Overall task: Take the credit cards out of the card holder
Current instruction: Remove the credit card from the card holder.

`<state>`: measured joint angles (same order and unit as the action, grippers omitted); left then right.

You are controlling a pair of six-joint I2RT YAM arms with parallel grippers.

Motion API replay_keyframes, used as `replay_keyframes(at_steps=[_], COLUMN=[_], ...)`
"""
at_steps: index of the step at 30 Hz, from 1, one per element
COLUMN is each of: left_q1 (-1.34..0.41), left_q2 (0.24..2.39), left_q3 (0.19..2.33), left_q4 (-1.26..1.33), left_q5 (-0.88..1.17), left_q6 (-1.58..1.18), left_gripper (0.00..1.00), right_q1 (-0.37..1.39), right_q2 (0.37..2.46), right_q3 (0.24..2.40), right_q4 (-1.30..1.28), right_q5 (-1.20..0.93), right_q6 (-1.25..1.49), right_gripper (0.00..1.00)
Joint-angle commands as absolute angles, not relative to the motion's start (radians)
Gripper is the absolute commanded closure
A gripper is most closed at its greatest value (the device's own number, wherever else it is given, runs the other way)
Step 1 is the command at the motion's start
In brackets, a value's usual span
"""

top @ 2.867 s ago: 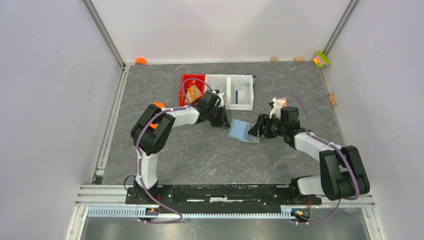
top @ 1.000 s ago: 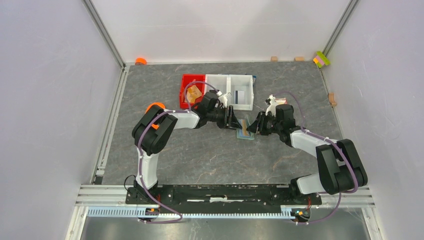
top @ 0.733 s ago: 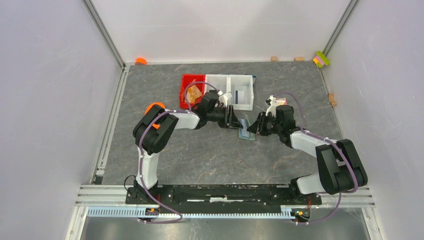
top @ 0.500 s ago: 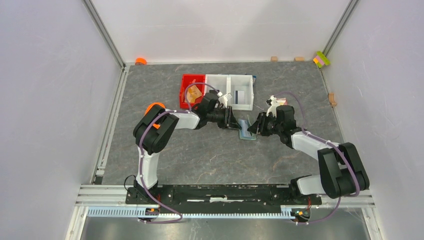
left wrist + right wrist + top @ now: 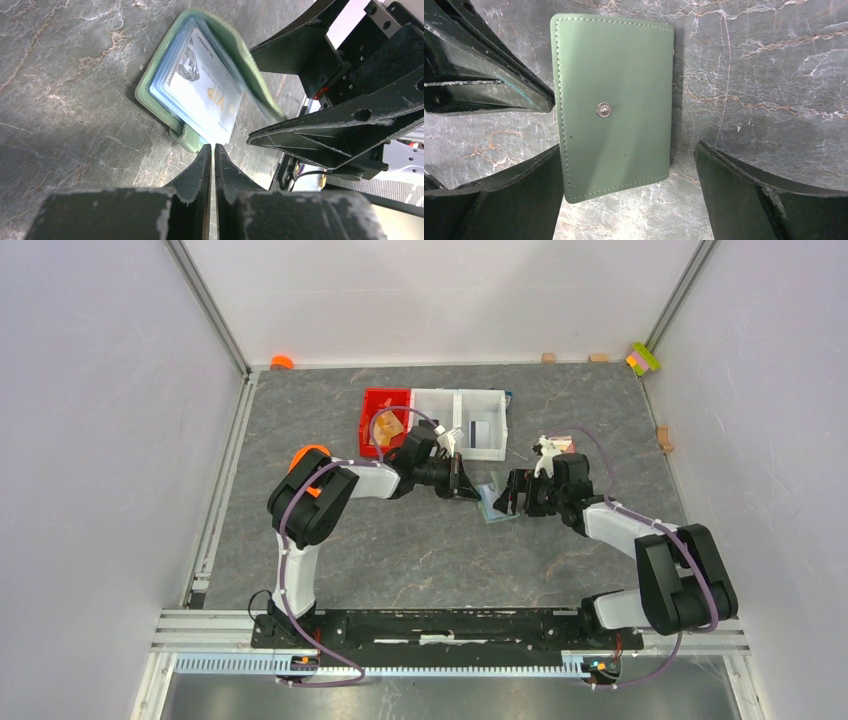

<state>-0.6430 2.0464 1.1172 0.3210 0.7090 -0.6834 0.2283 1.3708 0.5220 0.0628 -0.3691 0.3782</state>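
The sage-green card holder (image 5: 493, 503) lies between both grippers on the table, half open. In the left wrist view its top flap (image 5: 250, 65) is blurred above a pale blue-white credit card (image 5: 207, 95) that sticks out of a pocket toward me. My left gripper (image 5: 210, 146) is shut, its tips empty, just by that card's near edge; it also shows in the top view (image 5: 463, 486). My right gripper (image 5: 629, 200) is open, its fingers either side of the holder's green outer cover (image 5: 614, 65) with its snap stud, not touching it. Another card is in a white bin.
A red bin (image 5: 385, 418) and white bins (image 5: 480, 425) stand just behind the grippers. A pink item (image 5: 566, 443) lies behind the right wrist. Small blocks (image 5: 548, 357) and a coloured block (image 5: 643, 358) sit along the back wall.
My right gripper has opened further. The holder, held up on edge before, has dropped lower. My left gripper has moved slightly to the right.
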Motion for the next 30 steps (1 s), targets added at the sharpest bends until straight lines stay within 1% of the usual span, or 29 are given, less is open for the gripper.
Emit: replay_keyframes(at_steps=[1, 5, 11, 16, 19, 24, 29, 30], left_q1=[-0.643, -0.643, -0.645, -0.645, -0.646, -0.647, -0.647, -0.648], left_q2=[2.047, 2.034, 2.032, 2.022, 2.017, 2.016, 2.012, 2.013], left_q3=[1.14, 1.156, 1.177, 1.175, 1.173, 1.173, 1.172, 1.172], left_q4=[0.304, 0.199, 0.106, 0.101, 0.101, 0.103, 0.103, 0.103], left_q5=[0.695, 0.612, 0.531, 0.52, 0.517, 0.521, 0.52, 0.519], left_q6=[-0.66, -0.609, -0.565, -0.556, -0.553, -0.553, -0.551, -0.551], left_gripper=[0.9, 0.89, 0.89, 0.89, 0.89, 0.89, 0.89, 0.89], right_q1=[0.226, 0.232, 0.309, 0.379, 0.412, 0.433, 0.45, 0.457], right_q2=[1.396, 1.412, 1.422, 1.439, 1.456, 1.481, 1.5, 1.503], right_q3=[0.531, 0.56, 0.642, 0.701, 0.721, 0.727, 0.733, 0.735], right_q4=[0.086, 0.053, -0.06, -0.135, -0.152, -0.144, -0.152, -0.157], right_q5=[-0.409, -0.379, -0.203, -0.074, -0.045, -0.058, -0.038, -0.029], right_q6=[0.326, 0.292, 0.201, 0.151, 0.14, 0.142, 0.137, 0.138], right_gripper=[0.02, 0.02, 0.02, 0.08, 0.11, 0.16, 0.18, 0.2])
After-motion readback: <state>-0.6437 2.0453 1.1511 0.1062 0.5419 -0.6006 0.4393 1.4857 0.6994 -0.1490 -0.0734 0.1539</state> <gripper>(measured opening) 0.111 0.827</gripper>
